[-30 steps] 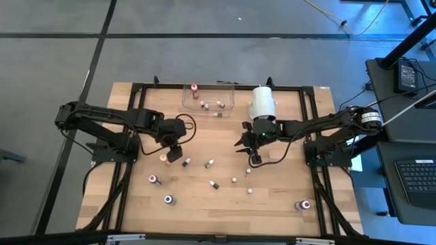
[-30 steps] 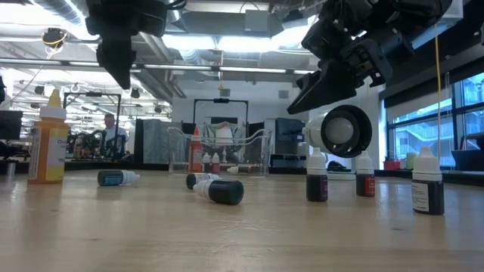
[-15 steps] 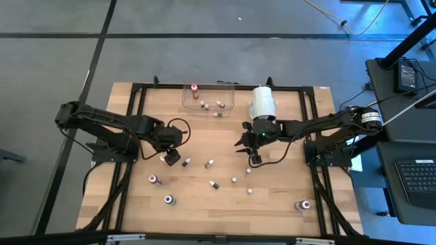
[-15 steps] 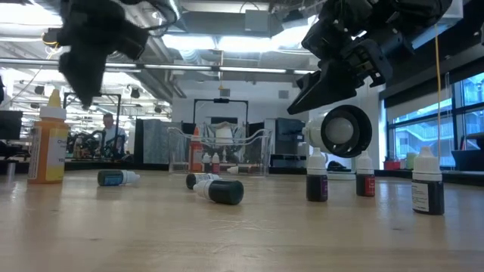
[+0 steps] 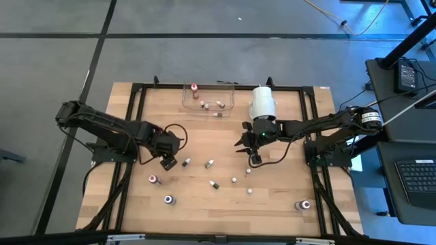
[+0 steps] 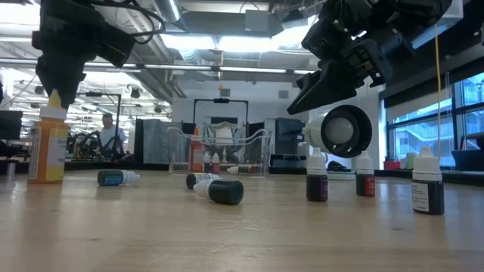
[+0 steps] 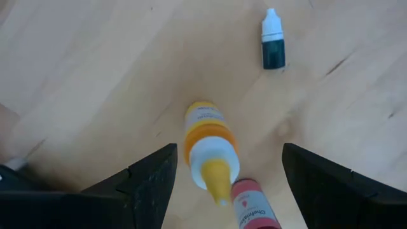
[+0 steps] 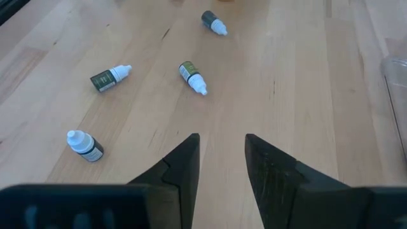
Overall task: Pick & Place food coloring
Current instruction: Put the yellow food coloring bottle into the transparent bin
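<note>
The left gripper (image 7: 222,175) hangs wide open and empty over the upright orange-topped food coloring bottle (image 7: 210,143), apparently clear of it. The right gripper (image 5: 246,144), slightly parted, waits mid-tabletop (image 5: 272,197).

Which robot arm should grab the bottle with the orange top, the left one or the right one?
Probably the left. Its left gripper hangs open right above the upright orange-topped bottle, one finger on each side. The right gripper is open too, but waits near the big white cylinder, across the table.
</note>
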`<state>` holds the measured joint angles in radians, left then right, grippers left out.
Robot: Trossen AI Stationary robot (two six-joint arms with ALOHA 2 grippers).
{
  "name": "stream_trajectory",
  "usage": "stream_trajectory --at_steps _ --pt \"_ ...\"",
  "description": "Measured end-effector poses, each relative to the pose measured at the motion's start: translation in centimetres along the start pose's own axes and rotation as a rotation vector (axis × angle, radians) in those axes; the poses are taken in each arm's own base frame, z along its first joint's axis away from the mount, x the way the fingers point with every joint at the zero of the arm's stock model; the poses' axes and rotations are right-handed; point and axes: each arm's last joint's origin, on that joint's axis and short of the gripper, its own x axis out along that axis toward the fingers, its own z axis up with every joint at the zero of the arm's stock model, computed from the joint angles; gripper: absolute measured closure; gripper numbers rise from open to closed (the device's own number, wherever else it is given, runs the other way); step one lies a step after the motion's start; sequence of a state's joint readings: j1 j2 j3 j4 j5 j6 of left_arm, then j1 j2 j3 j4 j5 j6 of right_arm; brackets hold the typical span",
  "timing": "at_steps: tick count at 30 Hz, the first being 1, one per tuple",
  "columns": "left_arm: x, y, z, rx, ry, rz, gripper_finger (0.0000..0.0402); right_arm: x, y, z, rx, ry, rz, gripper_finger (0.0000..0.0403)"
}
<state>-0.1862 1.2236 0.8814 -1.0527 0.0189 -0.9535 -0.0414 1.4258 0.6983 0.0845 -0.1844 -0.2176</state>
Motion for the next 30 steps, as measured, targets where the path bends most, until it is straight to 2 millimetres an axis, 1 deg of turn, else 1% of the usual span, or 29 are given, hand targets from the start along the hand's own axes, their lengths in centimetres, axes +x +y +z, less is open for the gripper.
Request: stream_trajectory --at_steps 6,10,16,19,22,27,30 --pt "0.0 -0.3 -0.4 0.024 -0.004 0.007 0.0125 0.0 0.0 0.0 0.000 0.000 0.000 0.0275" --pt "0.0 -0.3 -0.5 0.029 -0.039 0.032 0.0125 0.0 0.0 0.0 0.000 0.000 0.000 0.0275" --pt "0.1 -0.3 -0.5 0.004 -0.031 0.039 0.0125 0.0 0.0 0.0 0.004 0.000 0.000 0.0275" --pt "0.1 -0.1 -0.6 -0.039 -0.023 0.052 0.0125 0.0 0.0 0.0 0.004 0.000 0.000 0.0275" --pt "0.5 0.1 -0.7 -0.071 -0.018 0.060 0.0125 0.0 0.0 0.0 0.004 0.000 0.000 0.0275" --pt "1.5 0.7 -1.1 -0.079 0.010 0.093 0.0125 0.0 0.0 0.0 0.004 0.000 0.000 0.0275" --pt "1.6 0.7 -1.2 -0.106 0.020 0.091 0.0125 0.0 0.0 0.0 0.004 0.000 0.000 0.0275"
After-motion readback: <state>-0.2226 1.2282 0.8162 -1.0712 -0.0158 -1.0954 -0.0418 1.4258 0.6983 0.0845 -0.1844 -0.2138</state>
